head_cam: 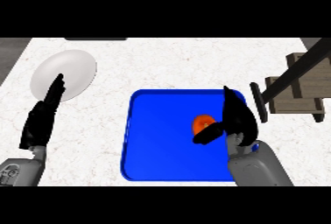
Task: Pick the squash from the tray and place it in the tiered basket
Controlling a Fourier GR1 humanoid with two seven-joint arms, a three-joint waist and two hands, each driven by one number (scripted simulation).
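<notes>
My right hand [237, 117] hangs spread over the blue tray's [158, 140] right side, fingers straight, thumb jutting left under the orange squash [202, 122], which lies on the tray beside my palm. The tiered basket [298, 83] stands further right. My left hand [42, 120] rests open by the white plate [68, 70]

No text, label, brand, number or sign can be read anywhere. The blue tray [161, 131], the white plate [65, 72] at upper left and the counter [181, 61] show plain surfaces.
</notes>
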